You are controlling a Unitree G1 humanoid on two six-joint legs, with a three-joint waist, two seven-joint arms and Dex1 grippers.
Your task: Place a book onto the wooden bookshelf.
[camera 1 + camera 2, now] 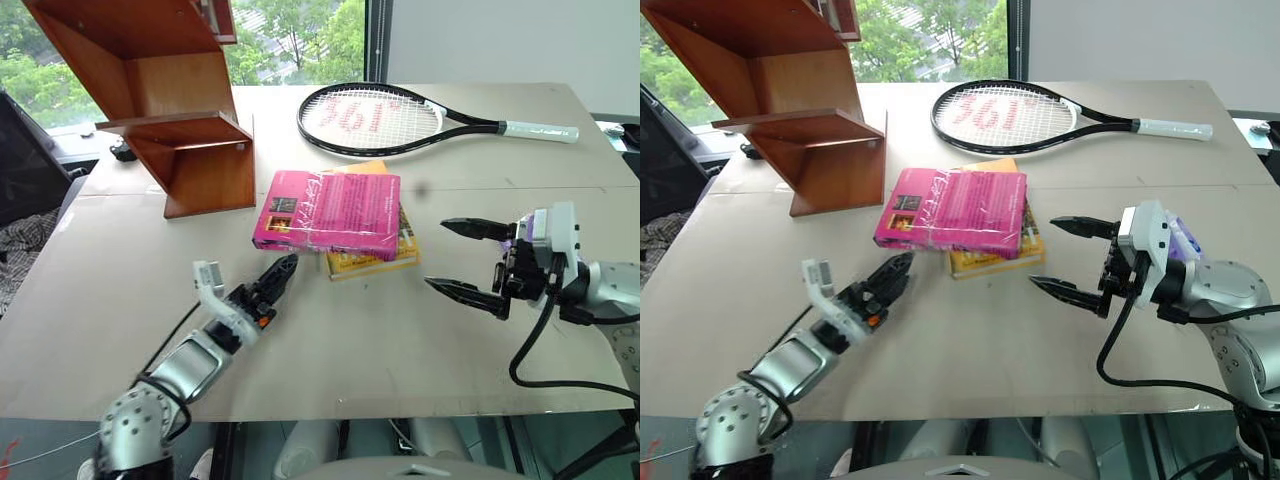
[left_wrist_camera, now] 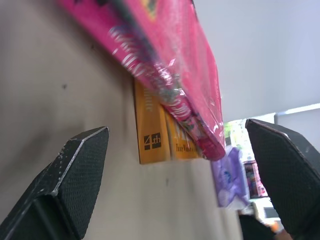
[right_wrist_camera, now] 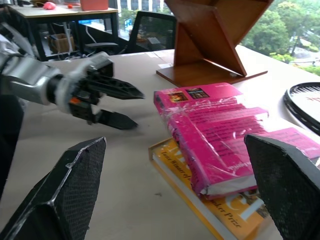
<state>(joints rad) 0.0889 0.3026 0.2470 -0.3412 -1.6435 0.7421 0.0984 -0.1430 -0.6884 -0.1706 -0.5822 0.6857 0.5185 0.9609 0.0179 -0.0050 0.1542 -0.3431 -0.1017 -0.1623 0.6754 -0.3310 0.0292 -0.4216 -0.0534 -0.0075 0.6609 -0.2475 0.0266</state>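
Looks like an office to me: desks (image 3: 60, 12) and a black swivel chair (image 3: 150, 30) behind, big window (image 1: 300, 40) onto green trees.

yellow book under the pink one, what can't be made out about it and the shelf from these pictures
- Yellow book: the book lies on top of it, hiding most of its cover in both eye views; the full title is unreadable.
- The book: its cover text is too small and glare-washed in the eye views.
- Wooden bookshelf: its top is cut off by the eye views' upper edge, so its height and upper boards stay unknown.
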